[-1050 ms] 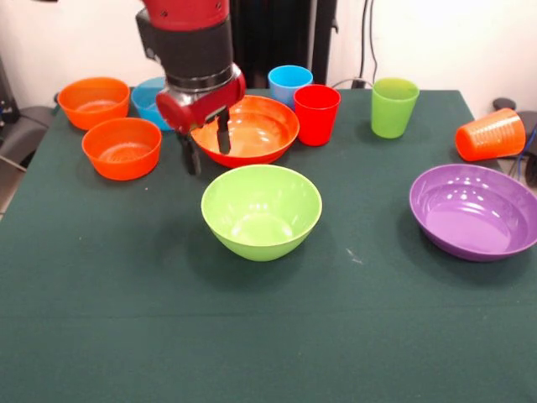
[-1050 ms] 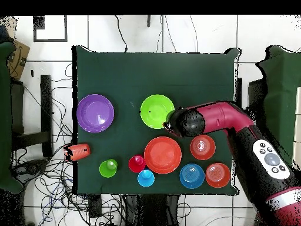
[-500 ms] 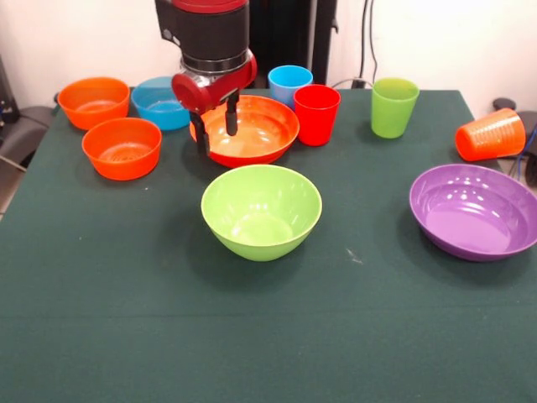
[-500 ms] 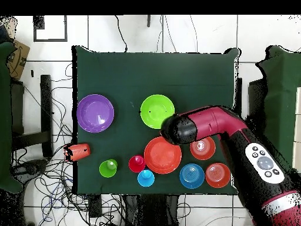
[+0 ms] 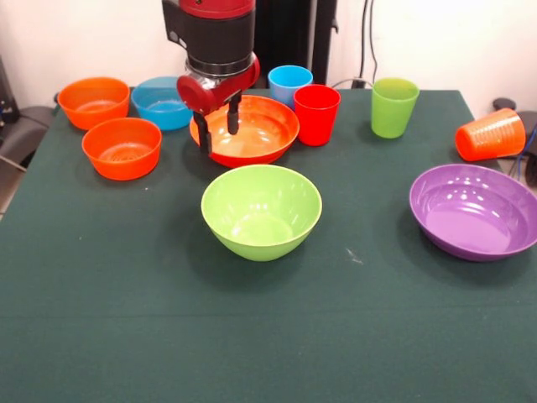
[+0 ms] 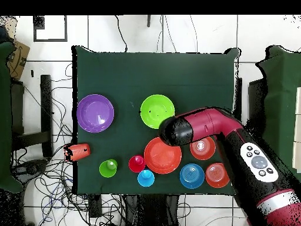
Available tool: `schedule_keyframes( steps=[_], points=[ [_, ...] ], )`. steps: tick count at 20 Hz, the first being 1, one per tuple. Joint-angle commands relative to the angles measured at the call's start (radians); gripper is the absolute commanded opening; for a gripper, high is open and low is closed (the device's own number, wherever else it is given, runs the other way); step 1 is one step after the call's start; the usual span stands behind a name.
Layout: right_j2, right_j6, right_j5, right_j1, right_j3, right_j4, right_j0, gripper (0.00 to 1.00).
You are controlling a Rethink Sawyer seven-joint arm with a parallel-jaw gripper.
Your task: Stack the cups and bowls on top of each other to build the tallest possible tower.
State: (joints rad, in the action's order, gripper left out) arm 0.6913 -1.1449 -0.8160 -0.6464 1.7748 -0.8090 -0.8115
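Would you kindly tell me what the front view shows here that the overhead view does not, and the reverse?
Only the front view shows the gripper: its open fingers hover near the large orange-red plastic bowl. From above, the arm's head hides them.

Only the overhead view shows the red and black arm at length, covering part of a small orange plastic bowl, and the tangle of cables on the floor.

Both show the large lime green plastic bowl empty, and the orange plastic cup tipped over at the table edge.
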Motion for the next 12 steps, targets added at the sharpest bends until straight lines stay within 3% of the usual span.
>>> schedule_keyframes(
  steps=[1,12],
  points=[
    [-0.101,-0.012,-0.049,0.03,-0.028,-0.057,0.053,1.0],
    [-0.137,0.049,-0.101,0.067,-0.128,-0.061,0.095,1.0]
  ],
)
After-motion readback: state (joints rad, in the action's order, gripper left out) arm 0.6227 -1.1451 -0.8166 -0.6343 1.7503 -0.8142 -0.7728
